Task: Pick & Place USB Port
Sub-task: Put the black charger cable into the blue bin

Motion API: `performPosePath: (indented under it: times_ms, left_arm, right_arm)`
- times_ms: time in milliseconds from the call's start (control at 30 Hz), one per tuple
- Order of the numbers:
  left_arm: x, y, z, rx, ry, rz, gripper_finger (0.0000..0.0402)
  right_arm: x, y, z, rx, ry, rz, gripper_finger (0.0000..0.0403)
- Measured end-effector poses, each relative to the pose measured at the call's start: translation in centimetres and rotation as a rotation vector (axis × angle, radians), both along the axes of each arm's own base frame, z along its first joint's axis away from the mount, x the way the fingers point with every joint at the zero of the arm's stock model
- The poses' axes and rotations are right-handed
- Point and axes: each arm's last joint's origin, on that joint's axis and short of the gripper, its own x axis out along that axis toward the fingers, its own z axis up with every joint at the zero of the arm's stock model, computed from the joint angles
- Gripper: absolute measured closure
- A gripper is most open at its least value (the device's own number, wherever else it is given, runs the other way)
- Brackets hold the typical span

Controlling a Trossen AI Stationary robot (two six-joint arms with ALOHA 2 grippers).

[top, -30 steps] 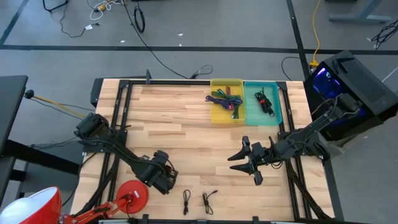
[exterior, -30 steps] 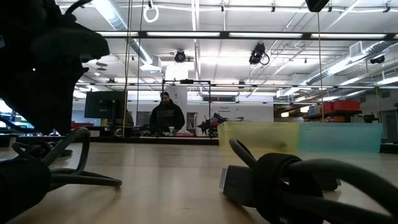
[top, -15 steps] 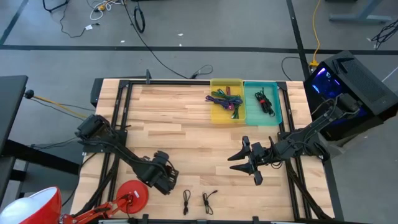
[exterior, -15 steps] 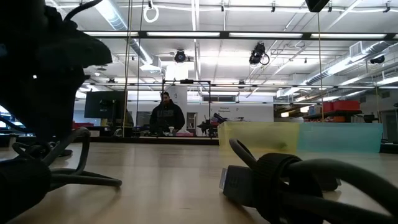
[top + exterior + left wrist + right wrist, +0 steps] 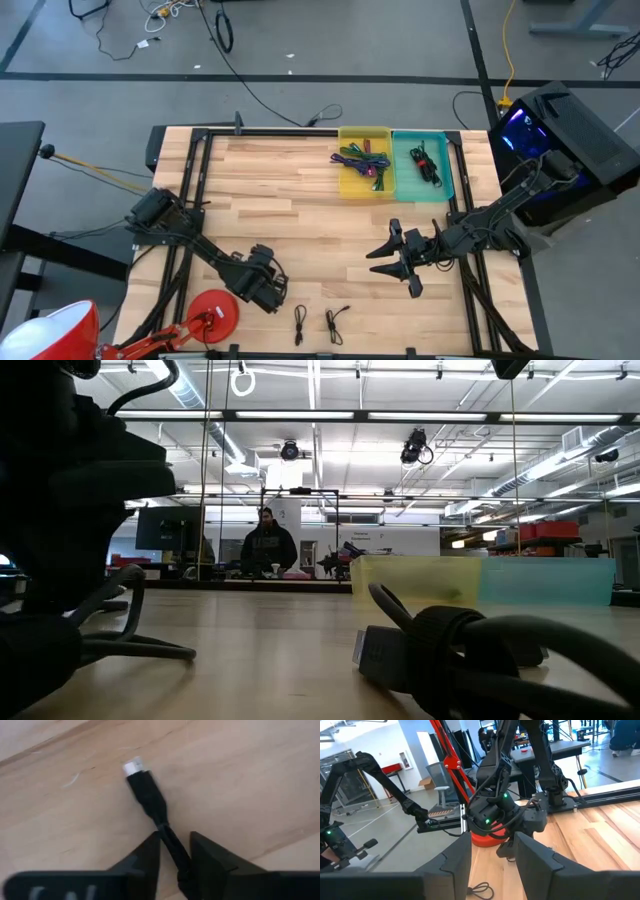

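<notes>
A pale wooden desk (image 5: 300, 215) stands on a grey workshop floor, with a yellow bin (image 5: 364, 162) and a teal bin (image 5: 421, 165) at its far edge. At the near left, the left hand (image 5: 272, 296) straddles a black USB cable (image 5: 150, 802), fingers (image 5: 145, 860) partly closed around the cord, perhaps not yet gripping. Pinching thin cord behind the plug risks it slipping or swinging on lift. The right hand (image 5: 385, 253) waits mid-desk, half open, empty.

Black cable (image 5: 150, 800), yellow bin (image 5: 365, 164), teal bin (image 5: 421, 166)
</notes>
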Motion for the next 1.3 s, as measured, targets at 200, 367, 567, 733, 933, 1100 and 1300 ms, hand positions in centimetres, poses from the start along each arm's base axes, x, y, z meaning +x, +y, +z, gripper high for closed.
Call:
performPosePath:
  times_ms: [200,367,567,733,933,1100,1300]
  left_arm:
    - [0.0,0.1,0.0,0.049,-0.004,-0.055,0.0386]
    - [0.4,0.2,0.7,0.161,-0.038,-0.120,0.0391]
    - [2.3,-1.0,4.8,0.369,-0.247,-0.243,0.0391]
    - [4.8,-2.6,10.0,0.558,-0.399,-0.373,0.0391]
    - [7.5,-4.0,15.2,0.716,-0.525,-0.529,0.0392]
    - [9.0,-3.7,16.8,0.782,-0.570,-0.593,0.0392]
    - [10.5,-2.2,17.4,0.804,-0.584,-0.614,0.0392]
  right_arm:
    - [0.0,0.0,0.0,0.000,0.000,0.000,0.0253]
    - [0.0,0.0,0.0,0.000,0.000,0.000,0.0253]
    - [0.0,0.0,0.0,-0.002,0.002,-0.016,0.0253]
    - [0.2,0.0,-0.4,-0.018,0.023,-0.035,0.0253]
    - [0.8,-0.1,-0.6,-0.021,-0.006,-0.050,0.0253]
    - [1.0,-0.2,-0.6,-0.029,-0.014,-0.059,0.0253]
    - [1.1,-0.2,-0.4,-0.017,-0.033,-0.060,0.0253]
